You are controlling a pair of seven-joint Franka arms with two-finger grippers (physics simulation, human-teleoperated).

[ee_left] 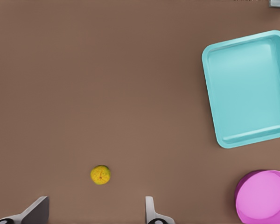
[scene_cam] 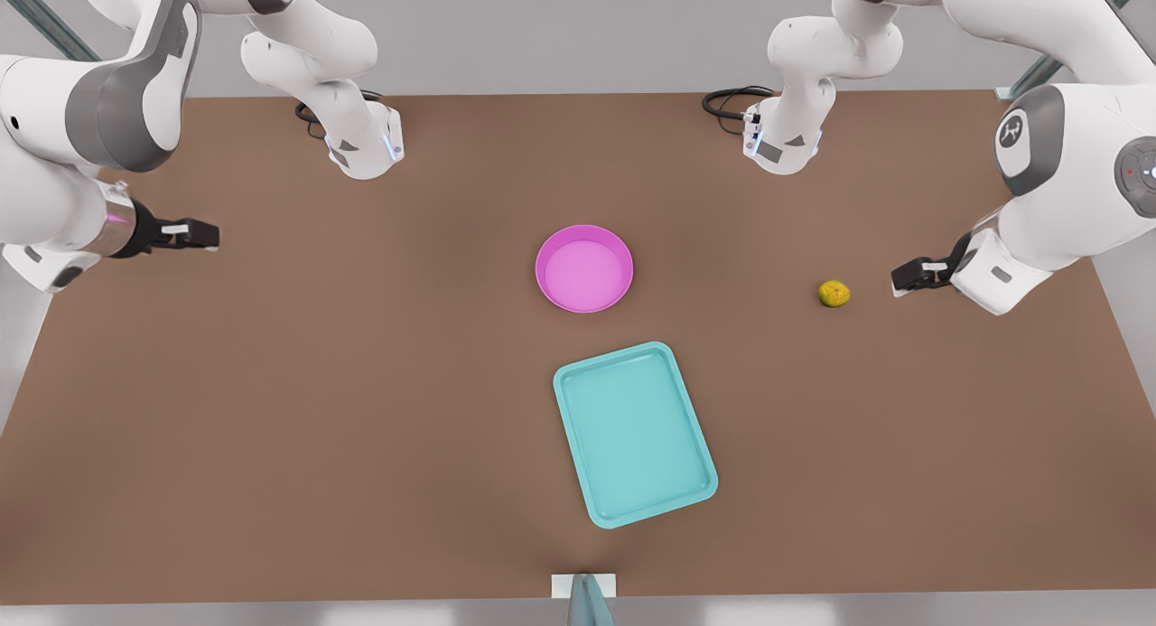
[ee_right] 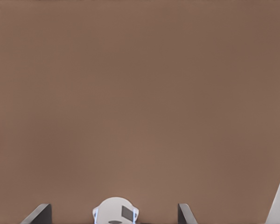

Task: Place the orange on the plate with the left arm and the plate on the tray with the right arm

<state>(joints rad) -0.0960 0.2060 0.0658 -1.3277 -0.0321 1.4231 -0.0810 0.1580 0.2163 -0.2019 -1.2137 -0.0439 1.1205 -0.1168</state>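
The turquoise tray (scene_cam: 635,434) lies empty nearest the camera on the brown table (scene_cam: 271,409). Beyond it sits the pink plate (scene_cam: 584,268), with the orange (scene_cam: 834,293) well apart toward the front view's right. The left gripper (scene_cam: 908,276) hovers beside the orange, fingers spread; the right gripper (scene_cam: 194,235) waits opposite, also spread.

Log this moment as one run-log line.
left tool: open, beside orange | right tool: open, waiting over bare table | plate: empty, apart from tray | no step done
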